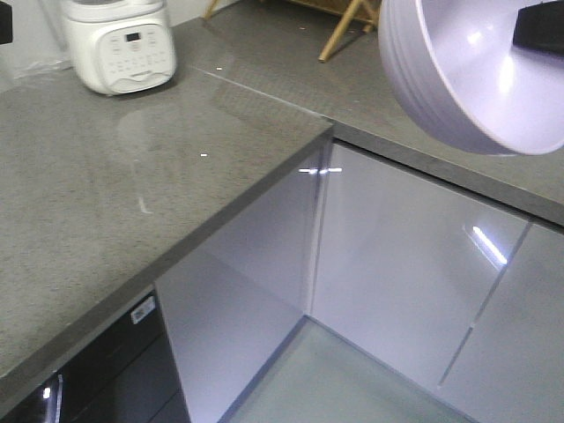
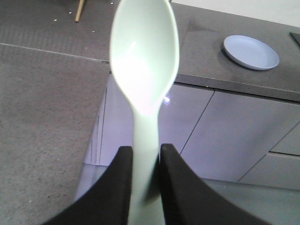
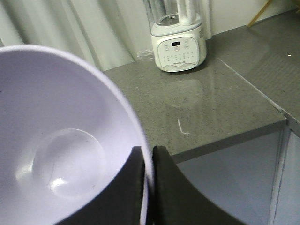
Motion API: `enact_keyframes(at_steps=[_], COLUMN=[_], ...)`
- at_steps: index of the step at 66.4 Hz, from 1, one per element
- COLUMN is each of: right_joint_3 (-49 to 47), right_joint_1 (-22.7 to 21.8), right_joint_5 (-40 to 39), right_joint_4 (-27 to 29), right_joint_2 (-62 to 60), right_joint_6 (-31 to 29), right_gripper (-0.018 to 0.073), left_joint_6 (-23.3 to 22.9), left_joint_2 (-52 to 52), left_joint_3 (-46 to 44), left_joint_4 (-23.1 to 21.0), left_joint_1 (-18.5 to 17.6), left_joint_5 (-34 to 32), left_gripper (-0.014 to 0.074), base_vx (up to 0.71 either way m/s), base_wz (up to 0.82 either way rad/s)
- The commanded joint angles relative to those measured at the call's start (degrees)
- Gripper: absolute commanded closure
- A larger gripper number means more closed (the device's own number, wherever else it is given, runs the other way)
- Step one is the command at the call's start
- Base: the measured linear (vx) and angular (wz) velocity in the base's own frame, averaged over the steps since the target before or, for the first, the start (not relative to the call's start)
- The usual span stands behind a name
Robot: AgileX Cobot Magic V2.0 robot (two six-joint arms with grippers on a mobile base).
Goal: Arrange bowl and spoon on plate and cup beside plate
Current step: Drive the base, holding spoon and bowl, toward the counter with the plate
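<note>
My left gripper (image 2: 143, 152) is shut on the handle of the pale mint-green spoon (image 2: 145, 61), which stands up in front of the left wrist camera. The pale blue plate (image 2: 251, 51) lies on the grey counter at the far right of that view, well beyond the spoon. My right gripper (image 3: 148, 154) is shut on the rim of the lavender bowl (image 3: 51, 140), one finger inside and one outside. In the front view the bowl (image 1: 467, 70) hangs tilted in the air at the top right, a dark finger (image 1: 539, 26) at its rim. The cup is out of view.
An L-shaped grey stone counter (image 1: 123, 194) runs over glossy lilac cabinet doors (image 1: 397, 264). A white kitchen appliance (image 1: 119, 44) stands at the counter's back left, also seen as the appliance (image 3: 178, 44). Wooden legs (image 1: 344, 26) show at the back.
</note>
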Motion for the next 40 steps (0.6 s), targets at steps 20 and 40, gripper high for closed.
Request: enact_keyframes(at_steps=[20, 40], right_joint_3=[-1.5, -1.5], right_joint_1=[0.0, 0.0], right_joint_5=[-2.1, -2.1], right_joint_4=[3.4, 3.4], right_joint_2=[-1.0, -1.0], right_joint_6=[-0.6, -0.6], right_gripper=[0.0565, 0.0565], left_joint_6=[0.0, 0.0], left_joint_2=[-0.8, -0.8], left_joint_3=[-1.3, -1.3], left_joint_4=[-2.5, -2.5], left_joint_1=[-0.4, -0.4], left_joint_5=[-3.2, -3.2], left_gripper=[0.0603, 0.0603], base_vx=[-0.06, -0.06], base_wz=[-0.38, -0.36])
